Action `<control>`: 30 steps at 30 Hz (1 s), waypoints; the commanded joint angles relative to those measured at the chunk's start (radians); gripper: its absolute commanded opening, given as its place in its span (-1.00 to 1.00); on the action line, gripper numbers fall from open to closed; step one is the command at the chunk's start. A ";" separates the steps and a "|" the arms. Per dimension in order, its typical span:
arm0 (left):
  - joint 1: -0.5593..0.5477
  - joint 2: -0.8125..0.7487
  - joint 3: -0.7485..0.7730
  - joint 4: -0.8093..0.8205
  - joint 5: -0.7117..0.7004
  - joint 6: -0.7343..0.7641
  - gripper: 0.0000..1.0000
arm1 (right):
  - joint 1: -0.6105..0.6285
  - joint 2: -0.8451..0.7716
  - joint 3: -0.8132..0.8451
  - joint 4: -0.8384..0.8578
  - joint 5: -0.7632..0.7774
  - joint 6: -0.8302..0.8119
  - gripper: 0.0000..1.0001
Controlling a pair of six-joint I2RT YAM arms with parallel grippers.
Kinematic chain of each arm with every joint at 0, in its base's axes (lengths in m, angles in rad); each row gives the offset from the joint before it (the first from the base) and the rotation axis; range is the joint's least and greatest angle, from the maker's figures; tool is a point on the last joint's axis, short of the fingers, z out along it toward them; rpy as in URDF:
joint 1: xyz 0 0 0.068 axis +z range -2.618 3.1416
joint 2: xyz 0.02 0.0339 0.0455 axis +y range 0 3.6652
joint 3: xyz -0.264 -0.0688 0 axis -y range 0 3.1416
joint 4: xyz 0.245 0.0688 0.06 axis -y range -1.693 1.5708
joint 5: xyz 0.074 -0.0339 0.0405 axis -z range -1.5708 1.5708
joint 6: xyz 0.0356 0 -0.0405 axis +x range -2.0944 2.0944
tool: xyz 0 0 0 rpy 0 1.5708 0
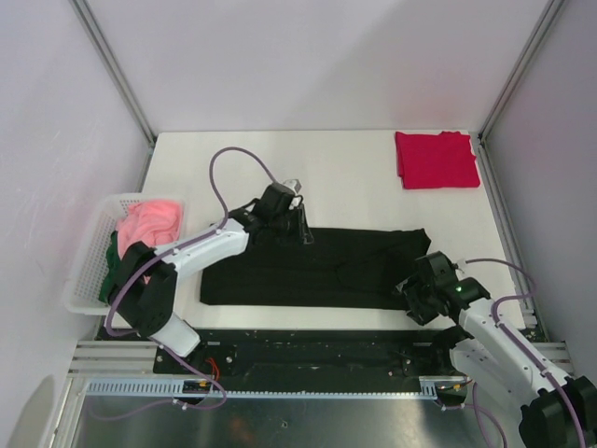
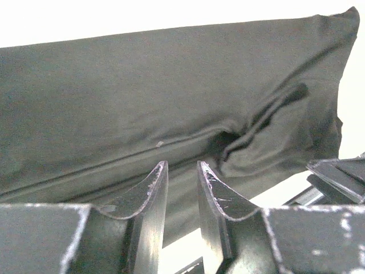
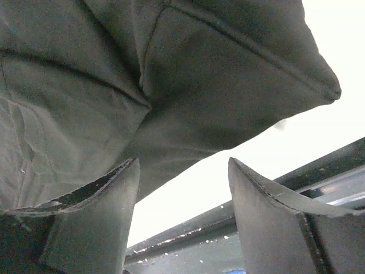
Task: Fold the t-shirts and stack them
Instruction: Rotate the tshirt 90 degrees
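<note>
Black t-shirt point(image 1: 317, 266), one, part folded, crimson t-shirt point(image 1: 436, 159), one, folded, left hand point(image 2: 182, 165) barely apart, right hand point(image 3: 182, 162) apart

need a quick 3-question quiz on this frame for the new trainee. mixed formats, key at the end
1. True or false: the red t-shirt is spread flat in the middle of the table.
2. What lies on top in the white basket? A) pink garment B) yellow towel C) blue jeans
3. Fill in: the right end effector, at the near right corner of the black t-shirt, is ___ (open/shut).

Key: 1 false, it lies folded at the far right corner; 2 A; 3 open, with nothing between its fingers.
</note>
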 commanded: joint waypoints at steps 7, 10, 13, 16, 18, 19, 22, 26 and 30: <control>0.118 0.026 -0.005 -0.093 0.065 0.063 -0.36 | -0.033 -0.015 -0.044 0.093 0.107 0.062 0.45; 0.119 0.008 -0.027 -0.093 0.053 0.059 -0.36 | -0.063 0.005 -0.047 0.117 0.131 0.024 0.44; 0.124 -0.011 -0.041 -0.093 0.039 0.061 -0.36 | -0.087 0.041 -0.046 0.168 0.123 -0.020 0.42; 0.131 -0.028 -0.054 -0.092 0.034 0.065 -0.36 | -0.092 0.111 -0.043 0.227 0.110 -0.052 0.39; 0.138 -0.043 -0.063 -0.093 0.034 0.065 -0.37 | -0.092 0.168 -0.037 0.268 0.102 -0.081 0.34; 0.142 -0.050 -0.069 -0.093 0.034 0.066 -0.36 | -0.090 0.201 -0.030 0.292 0.098 -0.099 0.29; 0.155 -0.077 -0.085 -0.094 0.029 0.061 -0.37 | -0.068 0.312 0.021 0.382 0.095 -0.170 0.17; 0.178 -0.111 -0.110 -0.095 0.027 0.048 -0.37 | 0.001 0.549 0.200 0.406 0.155 -0.270 0.12; 0.200 -0.148 -0.122 -0.099 0.029 0.051 -0.36 | 0.039 0.803 0.442 0.406 0.172 -0.370 0.12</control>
